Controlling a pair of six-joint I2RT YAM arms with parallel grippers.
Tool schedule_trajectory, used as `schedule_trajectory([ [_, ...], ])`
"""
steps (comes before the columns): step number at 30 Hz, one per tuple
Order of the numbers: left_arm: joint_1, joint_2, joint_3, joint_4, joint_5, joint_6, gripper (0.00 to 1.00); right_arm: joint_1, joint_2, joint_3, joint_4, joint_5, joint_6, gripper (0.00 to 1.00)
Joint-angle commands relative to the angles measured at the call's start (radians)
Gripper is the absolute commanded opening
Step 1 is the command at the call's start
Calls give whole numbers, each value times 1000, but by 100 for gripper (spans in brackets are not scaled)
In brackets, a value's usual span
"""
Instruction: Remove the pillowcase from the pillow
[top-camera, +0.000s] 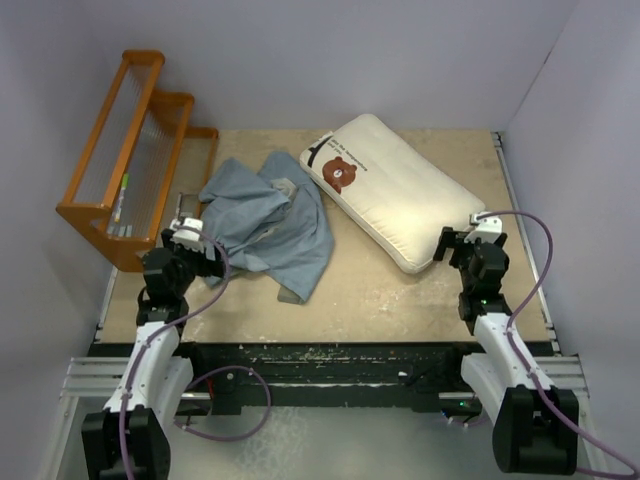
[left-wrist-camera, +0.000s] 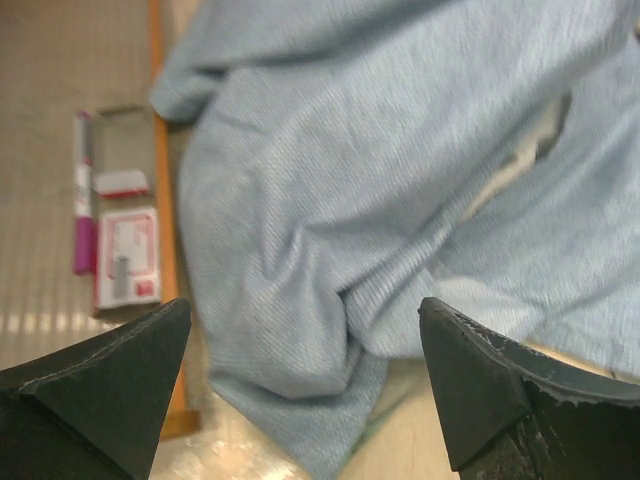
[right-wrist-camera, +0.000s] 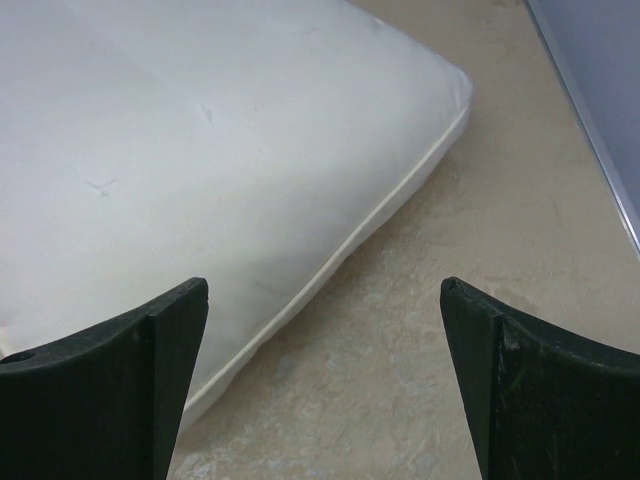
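The blue-grey pillowcase (top-camera: 268, 222) lies crumpled on the table left of centre, fully off the pillow; it fills the left wrist view (left-wrist-camera: 380, 170). The cream pillow (top-camera: 390, 188) with its brown bear print lies bare and diagonal at the back right; its near corner shows in the right wrist view (right-wrist-camera: 200, 150). My left gripper (top-camera: 196, 240) is open and empty at the cloth's left edge, its jaws wide above a fold (left-wrist-camera: 305, 330). My right gripper (top-camera: 462, 242) is open and empty just off the pillow's near right corner, over bare table (right-wrist-camera: 325, 330).
An orange wooden rack (top-camera: 135, 150) stands along the left wall, close to my left gripper; small cards and a pink pen (left-wrist-camera: 82, 190) lie at its base. Grey walls close the table at the back and the right.
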Motion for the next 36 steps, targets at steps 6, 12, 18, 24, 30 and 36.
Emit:
schedule_trajectory([
  [6, 5, -48, -110, 81, 119, 29, 99, -1, -62, -23, 32, 40, -27, 100],
  [12, 5, -254, -179, 25, -121, -59, 89, -1, -39, -8, 21, 79, -7, 100],
  [18, 3, -428, -257, 4, 9, -7, 99, -1, -47, -4, 11, 69, -10, 100],
  [24, 3, -189, -203, 94, -73, -39, 99, -1, -131, -56, 38, 135, 14, 100],
  [30, 3, -315, -228, 40, -72, -43, 99, -1, -103, -47, 34, 137, 17, 100],
  [36, 3, -211, -208, 88, -81, -43, 99, -1, -101, -44, 31, 136, 17, 100],
])
